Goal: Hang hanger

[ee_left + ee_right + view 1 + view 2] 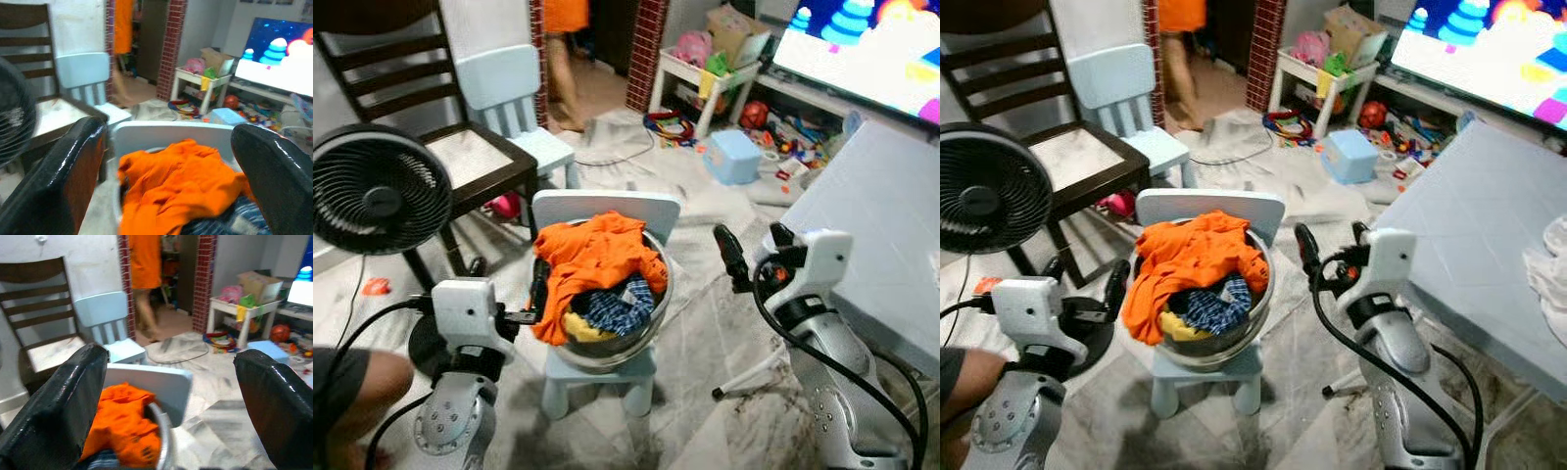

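Note:
A metal basin point(658, 311) heaped with clothes stands on a small pale blue chair point(605, 209) in front of me. An orange garment point(597, 253) lies on top, over a blue plaid piece point(619, 304) and something yellow. I make out no hanger. My left gripper point(536, 294) is open at the basin's left rim, level with the orange garment point(181, 181); its fingers point(73, 166) stand wide apart. My right gripper point(749, 233) is open, raised to the right of the basin, and holds nothing. Its wrist view looks past the fingers point(58, 406) at the chair back.
A black fan point(377, 191) stands close on the left, with a dark wooden chair point(460, 157) and a second pale blue chair point(514, 98) behind it. A grey table point(881, 215) fills the right. A person point(566, 59) stands in the doorway; another's limb point(352, 382) is low left. Toys litter the floor.

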Controlling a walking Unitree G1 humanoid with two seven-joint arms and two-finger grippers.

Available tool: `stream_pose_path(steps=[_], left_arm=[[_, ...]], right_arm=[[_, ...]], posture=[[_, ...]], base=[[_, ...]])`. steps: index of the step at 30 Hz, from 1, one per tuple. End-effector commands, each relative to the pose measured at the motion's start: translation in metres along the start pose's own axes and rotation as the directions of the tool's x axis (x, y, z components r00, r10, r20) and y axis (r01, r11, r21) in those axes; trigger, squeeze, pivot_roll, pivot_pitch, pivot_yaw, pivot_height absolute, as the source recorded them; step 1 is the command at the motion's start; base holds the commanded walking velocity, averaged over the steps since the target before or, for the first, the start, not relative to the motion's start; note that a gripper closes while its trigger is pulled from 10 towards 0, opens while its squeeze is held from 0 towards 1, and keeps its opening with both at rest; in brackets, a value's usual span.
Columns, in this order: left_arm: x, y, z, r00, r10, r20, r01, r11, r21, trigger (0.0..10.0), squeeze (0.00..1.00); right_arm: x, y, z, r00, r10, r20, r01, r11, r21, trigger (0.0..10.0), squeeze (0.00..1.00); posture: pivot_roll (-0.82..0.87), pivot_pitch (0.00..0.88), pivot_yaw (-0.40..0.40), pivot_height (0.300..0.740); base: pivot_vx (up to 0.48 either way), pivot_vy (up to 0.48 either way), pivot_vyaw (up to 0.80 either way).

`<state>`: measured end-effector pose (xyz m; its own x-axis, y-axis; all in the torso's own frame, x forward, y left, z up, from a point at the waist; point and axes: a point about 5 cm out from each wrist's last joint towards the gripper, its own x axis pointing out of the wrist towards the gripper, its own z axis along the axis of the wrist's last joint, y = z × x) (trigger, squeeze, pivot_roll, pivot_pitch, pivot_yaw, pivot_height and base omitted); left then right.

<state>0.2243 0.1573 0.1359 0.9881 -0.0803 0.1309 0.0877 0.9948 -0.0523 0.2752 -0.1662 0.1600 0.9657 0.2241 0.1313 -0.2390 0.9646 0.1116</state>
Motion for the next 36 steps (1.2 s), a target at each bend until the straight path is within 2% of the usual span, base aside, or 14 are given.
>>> stream_pose_path(steps=[1, 5, 14, 16, 17, 20, 23, 25, 26, 28, 30, 36], left_arm=[[0.001, -0.008, -0.003, 1.0, -0.021, -0.016, 0.021, 1.0, -0.021, 10.0, 0.0], [0.001, -0.008, -0.004, 1.0, -0.02, -0.018, 0.019, 1.0, -0.021, 10.0, 0.0], [0.002, -0.003, -0.011, 0.995, 0.087, -0.057, -0.085, 0.996, 0.022, 10.0, 0.0], [0.002, -0.002, -0.017, 0.99, 0.104, -0.092, -0.108, 0.993, -0.04, 10.0, 0.0], [0.002, 0.005, -0.023, 0.977, 0.168, -0.132, -0.172, 0.985, -0.016, 10.0, 0.0], [0.001, 0.01, -0.025, 0.971, 0.191, -0.145, -0.198, 0.979, -0.038, 10.0, 0.0], [0.001, 0.01, -0.025, 0.97, 0.189, -0.154, -0.198, 0.979, -0.043, 10.0, 0.0], [0.001, 0.005, -0.029, 0.973, 0.135, -0.187, -0.16, 0.98, -0.122, 10.0, 0.0], [0.002, 0.001, -0.029, 0.976, 0.08, -0.202, -0.12, 0.974, -0.19, 10.0, 0.0], [0.008, -0.001, -0.032, 0.976, 0.086, -0.2, -0.116, 0.983, -0.144, 10.0, 0.0], [0.011, -0.003, -0.033, 0.977, 0.084, -0.196, -0.111, 0.985, -0.133, 10.0, 0.0], [-0.002, -0.006, -0.038, 0.964, 0.098, -0.249, -0.134, 0.982, -0.13, 10.0, 0.0]], right_arm=[[-0.004, -0.006, 0.001, 1.0, -0.019, -0.011, 0.019, 1.0, -0.021, 10.0, 0.0], [-0.004, -0.007, 0.0, 1.0, -0.023, -0.013, 0.023, 1.0, -0.021, 10.0, 0.0], [-0.005, -0.009, -0.002, 0.999, -0.031, -0.032, 0.031, 0.999, -0.025, 10.0, 0.0], [-0.006, -0.008, -0.004, 0.998, -0.028, -0.048, 0.028, 1.0, -0.003, 10.0, 0.0], [-0.007, -0.005, -0.006, 0.997, -0.009, -0.072, 0.011, 1.0, 0.022, 10.0, 0.0], [-0.008, -0.003, -0.008, 0.996, 0.005, -0.084, -0.005, 1.0, -0.007, 10.0, 0.0], [-0.009, -0.004, -0.011, 0.994, -0.004, -0.105, 0.004, 1.0, 0.003, 10.0, 0.0], [-0.009, -0.002, -0.012, 0.994, 0.003, -0.112, -0.003, 1.0, -0.001, 10.0, 0.0], [-0.009, 0.0, -0.013, 0.993, 0.015, -0.121, -0.015, 1.0, -0.002, 10.0, 0.0], [-0.008, 0.004, -0.014, 0.99, 0.025, -0.137, -0.024, 1.0, 0.009, 10.0, 0.0], [-0.01, 0.005, -0.014, 0.988, 0.022, -0.151, -0.02, 1.0, 0.018, 10.0, 0.0], [-0.029, -0.002, -0.019, 0.98, -0.017, -0.198, 0.019, 1.0, 0.01, 10.0, 0.0]], posture=[[0.09, 0.079, -0.096, 0.74], [0.09, 0.079, -0.096, 0.74], [0.09, 0.084, -0.101, 0.74], [0.09, 0.084, -0.102, 0.74], [0.09, 0.084, -0.102, 0.74], [0.09, 0.089, -0.106, 0.74], [0.09, 0.093, -0.108, 0.74], [0.09, 0.099, -0.111, 0.74], [0.08, 0.116, -0.122, 0.74], [0.06, 0.135, -0.133, 0.74], [0.05, 0.149, -0.141, 0.74], [0.05, 0.205, -0.163, 0.74]], base=[[0.337, 0.0, 0.0], [0.326, 0.0, 0.0], [0.0, 0.0, 0.0], [0.0, 0.0, 0.0], [0.0, 0.0, 0.0], [0.0, 0.0, 0.0], [0.0, 0.0, 0.0], [0.0, 0.0, 0.0], [0.0, 0.0, 0.0], [0.0, 0.0, 0.0], [0.0, 0.0, 0.0], [0.0, 0.0, 0.0]])
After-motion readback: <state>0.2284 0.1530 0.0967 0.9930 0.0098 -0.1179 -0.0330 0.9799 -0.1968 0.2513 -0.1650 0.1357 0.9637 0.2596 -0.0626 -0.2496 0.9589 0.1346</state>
